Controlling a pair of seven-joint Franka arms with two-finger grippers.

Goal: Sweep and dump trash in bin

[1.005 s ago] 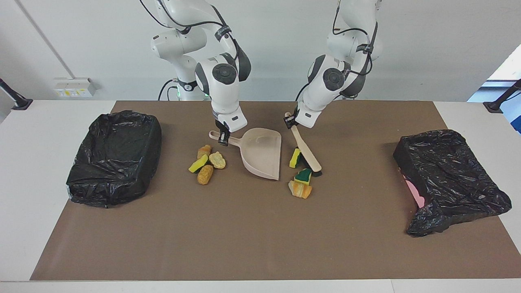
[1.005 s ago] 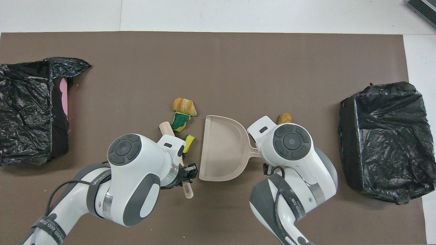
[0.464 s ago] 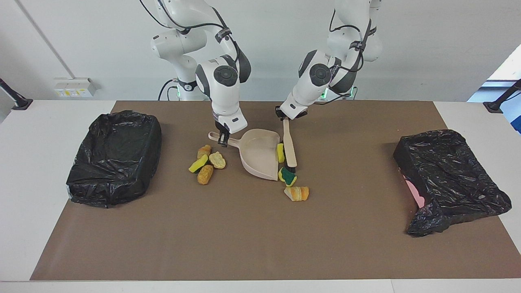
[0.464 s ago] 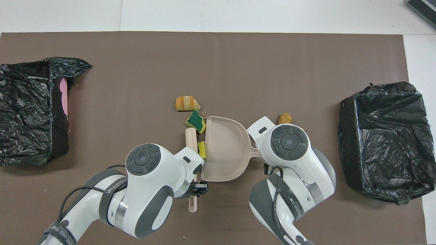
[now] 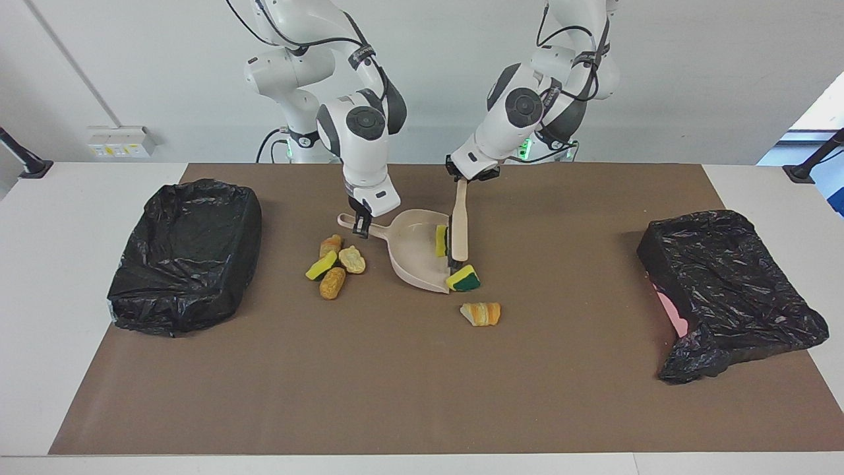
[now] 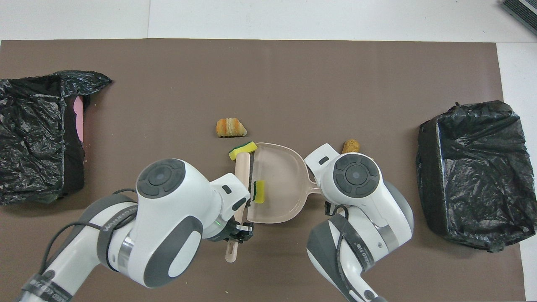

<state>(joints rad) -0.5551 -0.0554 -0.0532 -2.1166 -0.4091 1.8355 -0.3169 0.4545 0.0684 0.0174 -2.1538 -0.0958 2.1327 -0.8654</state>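
Lying flat on the brown mat (image 5: 422, 369) at mid-table is the beige dustpan (image 5: 415, 254), its mouth facing the left arm's end and its handle (image 5: 359, 223) pointing toward the right arm's end. Clamping that handle from above is the right gripper (image 5: 360, 227), fingers shut on it; in the overhead view this gripper is sitting hidden under its own wrist. Clamping the upper end of the beige brush (image 5: 459, 221) is the left gripper (image 5: 469, 177), fingers together on the stick, with the brush head standing at the pan's mouth. Resting inside the pan, just beside the brush, is 1 yellow sponge piece (image 5: 441, 240) (image 6: 259, 191). Sitting at the pan's lip, at the corner farther from the robots, is 1 yellow-and-green sponge (image 5: 463, 278) (image 6: 242, 149), touching or nearly touching the edge; which, cannot be told. Lying alone on the mat, farther from the robots than that sponge, is 1 orange-tan chunk (image 5: 481, 313) (image 6: 230, 127). Sitting in a tight cluster (image 5: 334, 264) toward the right arm's end of the pan, just beside its handle, are 4 more pieces, tan, yellow and yellow-green; in the overhead view only 1 of them (image 6: 350, 146) is showing past the right arm. Standing at the right arm's end of the table is 1 bin lined with black bag (image 5: 188, 254) (image 6: 472, 174). Standing at the left arm's end is a 2nd black-bagged bin (image 5: 725, 290) (image 6: 37, 134), pink showing at its side.
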